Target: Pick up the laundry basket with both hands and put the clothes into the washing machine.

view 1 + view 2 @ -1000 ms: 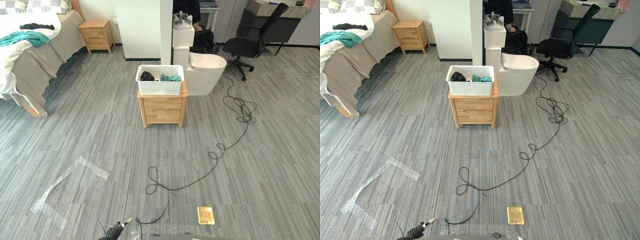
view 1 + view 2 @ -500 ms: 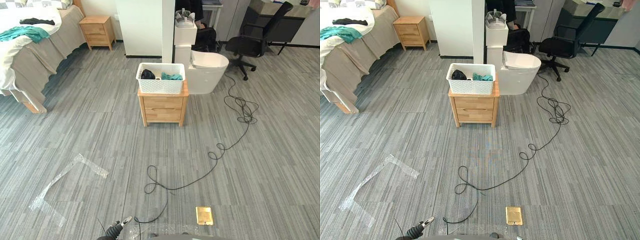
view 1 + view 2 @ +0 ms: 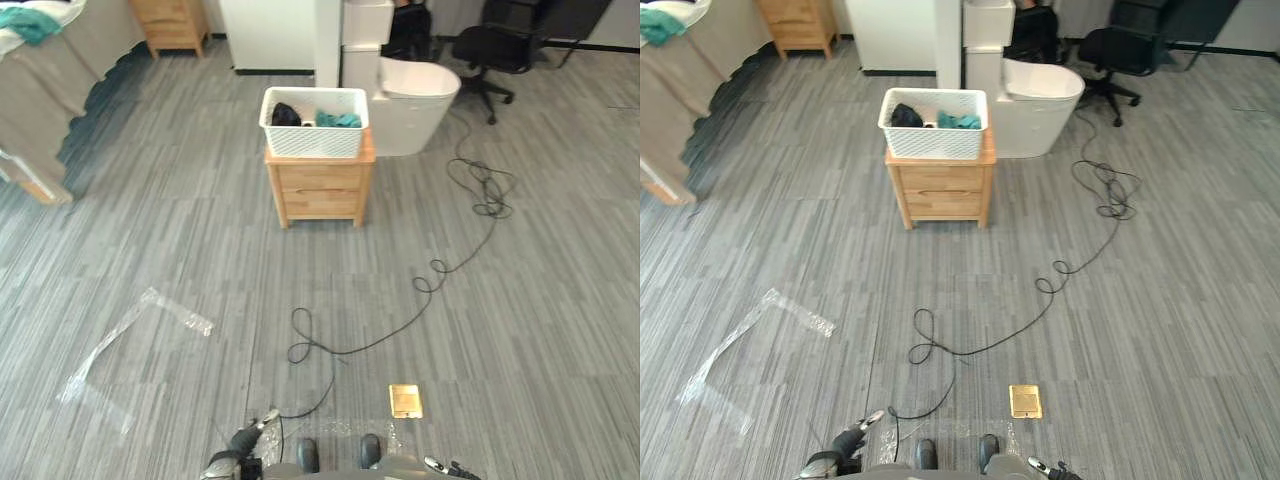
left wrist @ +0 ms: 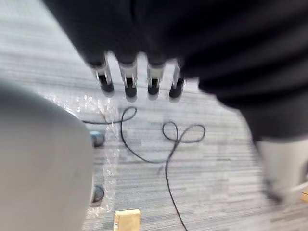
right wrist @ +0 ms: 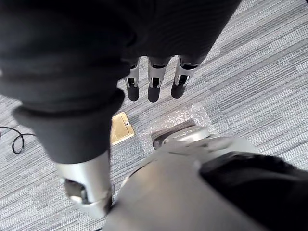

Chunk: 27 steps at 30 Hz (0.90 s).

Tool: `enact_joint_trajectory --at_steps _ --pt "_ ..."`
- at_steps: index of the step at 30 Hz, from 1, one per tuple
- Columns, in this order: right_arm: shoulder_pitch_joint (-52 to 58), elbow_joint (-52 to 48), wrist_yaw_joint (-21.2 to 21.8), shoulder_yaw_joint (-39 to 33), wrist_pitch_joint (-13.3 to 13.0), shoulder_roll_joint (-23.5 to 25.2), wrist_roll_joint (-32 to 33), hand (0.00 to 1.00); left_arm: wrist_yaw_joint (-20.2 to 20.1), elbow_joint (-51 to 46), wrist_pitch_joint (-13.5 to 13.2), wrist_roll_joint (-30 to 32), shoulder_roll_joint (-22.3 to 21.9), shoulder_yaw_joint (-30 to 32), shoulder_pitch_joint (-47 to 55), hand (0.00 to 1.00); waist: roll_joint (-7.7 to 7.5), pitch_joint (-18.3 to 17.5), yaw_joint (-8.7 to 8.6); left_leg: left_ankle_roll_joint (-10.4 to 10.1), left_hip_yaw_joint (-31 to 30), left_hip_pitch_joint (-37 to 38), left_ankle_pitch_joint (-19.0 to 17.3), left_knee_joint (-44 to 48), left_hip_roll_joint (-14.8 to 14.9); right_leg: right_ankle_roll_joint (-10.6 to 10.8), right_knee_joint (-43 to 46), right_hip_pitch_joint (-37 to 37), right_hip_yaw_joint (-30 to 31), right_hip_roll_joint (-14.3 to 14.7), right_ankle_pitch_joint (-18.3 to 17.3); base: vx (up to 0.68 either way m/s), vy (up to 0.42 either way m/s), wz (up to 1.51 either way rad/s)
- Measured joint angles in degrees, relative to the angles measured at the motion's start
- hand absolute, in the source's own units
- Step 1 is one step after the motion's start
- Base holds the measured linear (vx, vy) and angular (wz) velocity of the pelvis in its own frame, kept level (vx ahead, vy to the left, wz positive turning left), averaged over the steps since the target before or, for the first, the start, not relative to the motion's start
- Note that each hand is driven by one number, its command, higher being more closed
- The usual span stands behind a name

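A white laundry basket with black and teal clothes in it stands on a small wooden nightstand a few steps ahead on the grey floor. Right behind it is a white rounded appliance. My left hand hangs low at the bottom edge, far from the basket. Its fingers hang straight over the floor and hold nothing. My right hand just shows at the bottom right, its fingers relaxed and empty.
A bed and a second nightstand are at the far left. A black office chair stands at the back right. Strips of clear tape and a brass floor plate lie on the floor between me and the basket.
The whole picture has shifted as the camera tipped down and came a little nearer. The basket stays on its nightstand. My right hand's tip now shows at the bottom edge.
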Motion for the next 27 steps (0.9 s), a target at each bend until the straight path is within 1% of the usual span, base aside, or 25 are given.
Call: enact_joint_trajectory --at_steps 1,2,3,4,5,7,8,9,10,11,12,13,14,15,16,17,18,19,20,21,23,24,25,26,27 --pt "-0.2 -1.9 0.0 0.4 0.0 -0.1 -0.1 0.00 0.0 0.1 0.2 0.4 0.1 -0.7 -0.5 0.00 0.09 1.0 -0.13 0.6 -0.8 0.0 -1.4 1.7 -0.5 -2.7 12.0 -5.4 1.2 -0.9 1.1 0.10 0.063 0.40" --pt "-1.1 -2.9 0.0 1.5 -0.1 -0.2 -0.8 0.00 0.1 0.0 0.3 1.3 0.7 -2.0 -0.9 0.00 0.22 2.4 -1.16 1.1 -1.1 1.5 -2.5 2.6 -0.5 -3.7 20.8 -9.6 1.8 -1.1 1.1 0.20 0.087 0.33" --pt "-1.8 -3.3 -0.1 1.9 -0.1 -0.2 -1.1 0.00 0.1 0.0 0.8 2.5 0.9 -2.0 -1.2 0.00 -0.23 3.4 -1.48 1.1 -0.8 3.4 -3.9 2.9 -0.3 -3.0 26.0 -13.1 1.2 -1.1 0.2 0.23 0.063 0.11" --pt "-2.1 -3.7 -0.1 1.9 -0.1 0.0 -1.1 0.00 0.1 0.0 1.1 2.8 1.0 -1.5 -1.3 0.00 0.14 3.7 -1.29 0.9 -0.4 4.1 -4.7 2.7 -0.3 -3.1 26.3 -14.8 0.3 -1.1 -0.3 0.37 0.090 -0.23" --pt "-2.5 -3.9 -0.2 1.8 -0.3 0.5 -1.0 0.00 0.4 0.0 1.6 3.0 1.2 -0.3 -2.3 0.00 -0.47 3.9 -1.33 0.3 -0.1 5.5 -6.2 2.6 -0.1 -2.8 22.1 -17.1 -1.3 -0.1 -0.3 0.42 0.072 -0.30" --pt "-3.1 -3.5 -0.2 1.7 -0.5 0.4 -0.9 0.00 1.3 0.0 1.6 2.7 1.8 0.5 -5.5 0.00 0.03 4.5 -1.92 -0.8 -0.8 7.4 -8.1 2.2 1.2 -2.4 5.6 -17.0 -4.5 2.3 1.7 0.50 0.032 0.00" --pt "-2.9 -2.3 -0.3 1.2 -0.1 0.4 -0.5 0.00 1.5 -0.3 1.4 2.0 1.5 0.8 -8.4 0.00 0.26 5.0 -2.73 -0.9 -2.3 9.1 -8.6 1.2 1.9 -2.4 -7.5 -16.9 -6.4 3.8 6.0 0.62 -0.028 0.55" --pt "-2.3 -1.0 -0.3 0.0 0.0 0.7 -0.6 0.00 1.4 -0.5 1.0 1.8 1.5 0.9 -9.5 0.00 0.39 5.2 -3.81 -1.6 -3.7 10.4 -8.9 0.0 2.5 -1.7 -15.0 -16.4 -6.2 4.5 9.0 0.66 -0.050 0.87" --pt "-1.7 -0.2 -0.2 -2.0 0.2 1.1 -0.5 0.00 1.4 -0.7 0.5 1.8 1.6 1.0 -10.3 0.00 0.77 5.4 -4.97 -3.8 -5.1 12.3 -10.1 0.2 3.7 -2.1 -16.8 -16.4 -5.7 5.6 10.4 0.75 -0.113 1.08" --pt "0.3 0.4 -0.2 -5.2 0.8 2.0 -0.6 0.00 1.2 -0.8 0.1 2.1 0.5 1.3 -10.3 0.00 0.82 5.4 -5.48 -6.5 -6.7 13.1 -11.7 6.0 4.6 -5.1 -15.4 -15.2 -4.8 5.7 12.3 0.83 -0.184 1.07" --pt "1.7 0.6 -0.1 -8.2 1.7 2.4 -0.6 0.00 1.2 -1.3 0.1 2.3 -1.7 4.6 -9.3 0.00 1.48 5.6 -5.51 -7.9 -7.1 11.9 -12.4 17.6 6.7 -9.8 -12.2 -12.8 -5.4 6.7 17.3 0.84 -0.213 0.74" --pt "2.4 -0.1 -0.1 -8.8 2.0 2.5 -0.6 0.00 1.2 -1.9 0.2 2.4 -2.4 6.6 -8.6 0.00 2.80 5.6 -5.18 -8.4 -6.6 9.6 -10.9 25.6 8.2 -10.4 -9.7 -12.1 -6.3 7.4 17.6 0.86 -0.263 0.30" --pt "3.1 -2.2 0.3 -10.8 2.1 1.9 -0.6 0.00 1.1 -2.5 0.2 2.6 -4.4 9.1 -6.6 0.00 4.91 5.4 -4.48 -6.9 -5.6 3.7 -0.9 41.6 10.9 -12.5 -5.6 -10.3 -6.9 9.1 12.6 0.87 -0.255 -0.11" --pt "2.6 -3.4 -0.1 -10.2 2.1 1.9 -0.5 0.00 0.8 -2.8 0.3 2.3 -5.2 10.3 -5.5 0.00 5.30 5.4 -3.51 -7.4 -5.3 -0.8 3.6 52.5 12.6 -14.1 -4.3 -7.9 -6.5 10.1 9.8 0.87 -0.253 -0.28" --pt "1.5 -4.3 -0.1 -9.2 2.0 1.7 -0.5 0.00 0.5 -2.7 0.5 1.9 -5.3 10.6 -4.9 0.00 4.89 5.7 -2.68 -7.5 -5.3 -5.0 3.5 60.8 13.3 -14.9 -4.1 -4.8 -5.5 10.9 7.9 0.97 -0.247 -0.43" --pt "-0.8 -4.3 -0.3 -7.1 1.5 0.8 -0.1 0.00 0.1 -2.7 0.8 1.5 -5.2 10.3 -4.4 0.00 4.00 6.3 -1.48 -7.2 -5.2 -8.9 2.9 67.0 13.5 -15.2 -5.2 0.0 -3.5 11.2 7.5 0.76 -0.186 -0.36" --pt "-1.6 -5.0 -0.4 -5.9 1.2 0.9 0.1 0.00 0.0 -2.7 0.8 1.4 -5.3 10.0 -4.2 0.00 3.52 6.6 -1.13 -6.4 -5.0 -10.4 2.4 67.6 13.5 -15.2 -6.1 2.8 -2.8 11.0 7.5 0.87 -0.187 -0.13" --pt "-2.9 -6.5 -0.5 -4.1 0.5 0.7 0.2 0.00 0.0 -4.0 0.3 1.5 -4.8 8.8 -4.1 0.00 2.18 7.0 -0.83 -5.1 -2.3 -13.3 1.5 62.9 13.6 -14.4 -9.0 9.9 -1.4 9.4 7.1 0.54 -0.098 0.07" --pt "-3.4 -6.9 -0.6 -3.3 0.1 0.6 0.1 0.00 0.1 -4.6 0.3 1.5 -4.6 8.6 -4.1 0.00 1.46 6.7 -0.64 -5.1 -0.7 -14.4 1.5 59.0 13.6 -13.4 -9.9 12.0 -0.9 8.6 6.5 0.64 -0.110 0.11" --pt "-4.3 -8.3 -1.0 -2.0 -0.4 -0.1 0.1 0.00 0.2 -5.5 0.0 1.4 -4.5 7.9 -4.0 0.00 0.91 6.5 -0.33 -5.1 3.1 -16.3 1.5 48.3 13.6 -10.3 -11.5 15.3 0.2 7.3 4.7 0.49 -0.075 -0.01" --pt "-5.9 -9.9 -1.7 0.1 -0.8 -2.2 0.1 0.00 0.4 -5.9 -0.2 1.4 -4.9 7.5 -4.0 0.00 2.70 5.7 0.27 -6.3 6.7 -17.0 2.6 26.0 12.8 -6.1 -14.0 19.3 1.7 7.3 2.0 0.60 -0.027 -0.28" --pt "-6.5 -10.6 -1.9 0.2 -1.0 -3.3 -0.2 0.00 0.9 -5.7 -0.1 1.3 -5.3 7.4 -3.5 0.00 3.92 5.0 0.50 -8.4 6.4 -16.0 4.8 9.5 11.1 -5.3 -15.4 20.8 2.6 7.9 0.5 0.58 0.035 -0.53" --pt "-6.4 -11.1 -2.1 0.0 -1.0 -3.7 -0.4 0.00 1.3 -5.4 0.0 1.3 -5.4 7.3 -3.1 0.00 4.24 4.6 0.76 -7.9 6.0 -16.3 6.5 6.1 10.3 -5.1 -15.6 21.5 3.2 7.9 -0.8 0.69 0.133 -0.90" --pt "-5.7 -13.2 -2.8 -0.2 -1.1 -4.3 -0.7 0.00 1.6 -4.6 0.0 1.3 -5.2 7.4 -3.0 0.00 3.40 3.5 2.07 -5.3 7.5 -17.0 8.1 8.4 7.7 -4.8 -14.8 23.9 3.7 6.6 -6.1 0.61 0.162 -0.79" --pt "-5.1 -13.7 -3.0 -0.3 -1.2 -5.0 -0.6 0.00 1.8 -4.1 0.1 1.3 -5.4 7.5 -2.8 0.00 4.35 2.7 1.73 -4.1 8.5 -16.3 8.9 8.9 6.9 -4.5 -13.0 24.6 4.8 6.8 -7.6 0.79 0.260 -0.80"
